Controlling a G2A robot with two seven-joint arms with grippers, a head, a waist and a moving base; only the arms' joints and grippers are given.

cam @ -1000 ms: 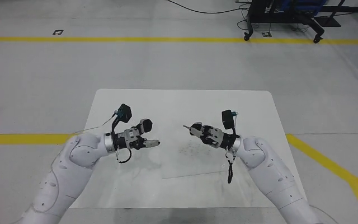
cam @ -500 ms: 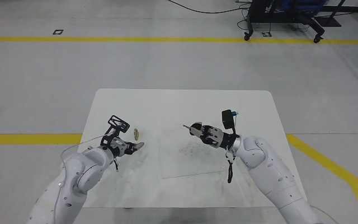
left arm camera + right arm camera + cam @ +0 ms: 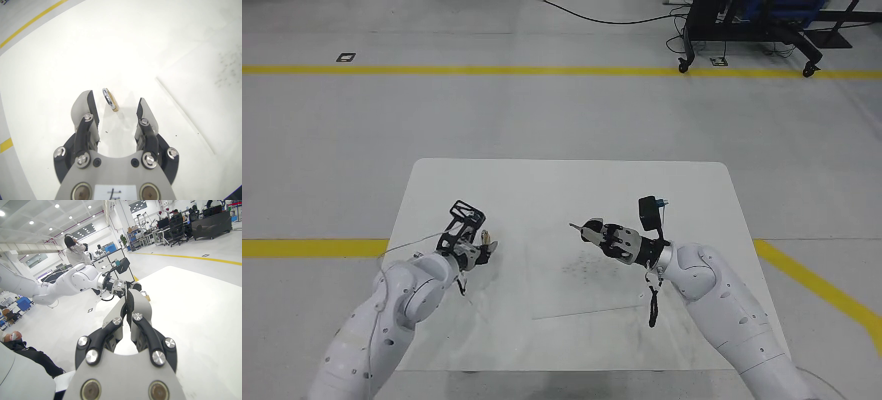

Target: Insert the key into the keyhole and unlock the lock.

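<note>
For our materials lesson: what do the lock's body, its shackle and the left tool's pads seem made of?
The lock body: probably brass, yellow-gold, dull sheen. The shackle: likely chromed steel, mirror-bright. The pads: apparently black rubber, matte and ribbed.

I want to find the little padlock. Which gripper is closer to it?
Left. The left gripper is open, with the padlock right at its fingertips; the right gripper is well apart from it, nearer the middle of the table.
</note>
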